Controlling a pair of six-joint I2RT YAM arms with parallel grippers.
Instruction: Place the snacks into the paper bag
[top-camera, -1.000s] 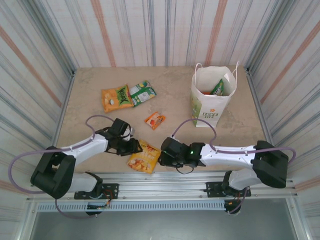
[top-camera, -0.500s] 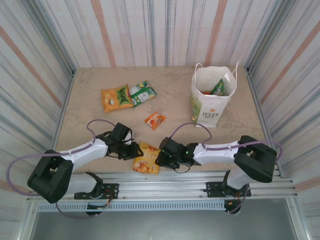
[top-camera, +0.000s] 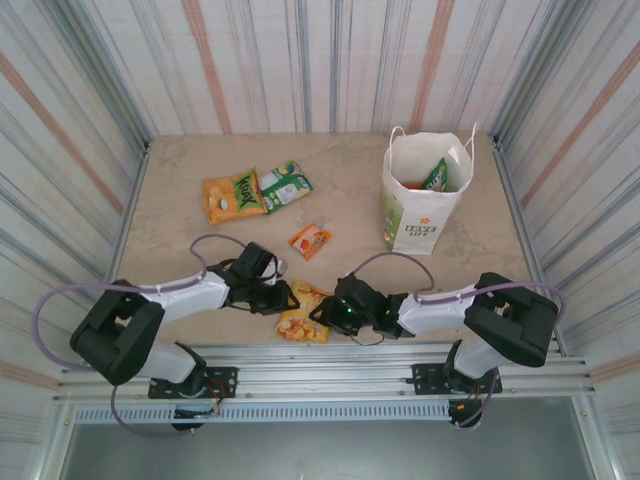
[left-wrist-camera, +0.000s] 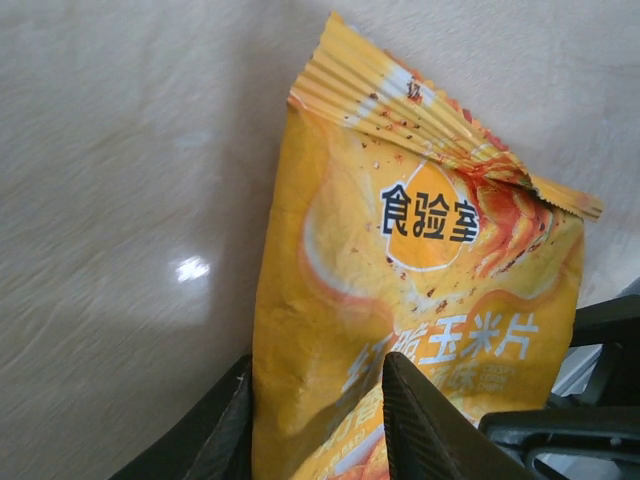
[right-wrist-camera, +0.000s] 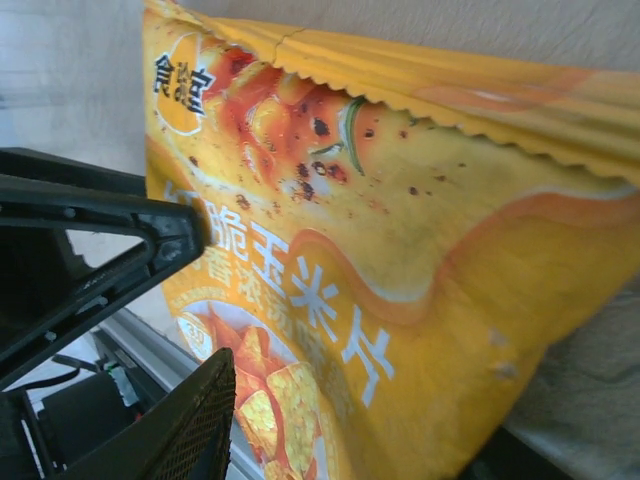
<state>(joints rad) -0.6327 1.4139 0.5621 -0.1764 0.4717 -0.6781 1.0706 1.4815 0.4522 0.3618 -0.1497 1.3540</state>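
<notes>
A green packet (top-camera: 436, 176) is seen inside the paper bag (top-camera: 420, 228), while an orange packet (top-camera: 233, 195), a green-white packet (top-camera: 285, 186) and a sachet (top-camera: 310, 241) are left on the table (top-camera: 180, 250). The yellow bag (top-camera: 300, 316) is pinched in the nearly closed left gripper (top-camera: 283, 298) at the near edge, well apart from the paper bag; the right gripper (top-camera: 325, 313) is set against it, but its grip cannot be told.

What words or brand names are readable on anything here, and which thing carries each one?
"食验室": round logo on the yellow-orange bag.
"玉米片": large white characters lower on the same bag; the characters before them are partly covered.
Orange packet: green lettering, too blurred to read.
Green-white packet: print too small.
Paper bag: logo text too small.
</notes>
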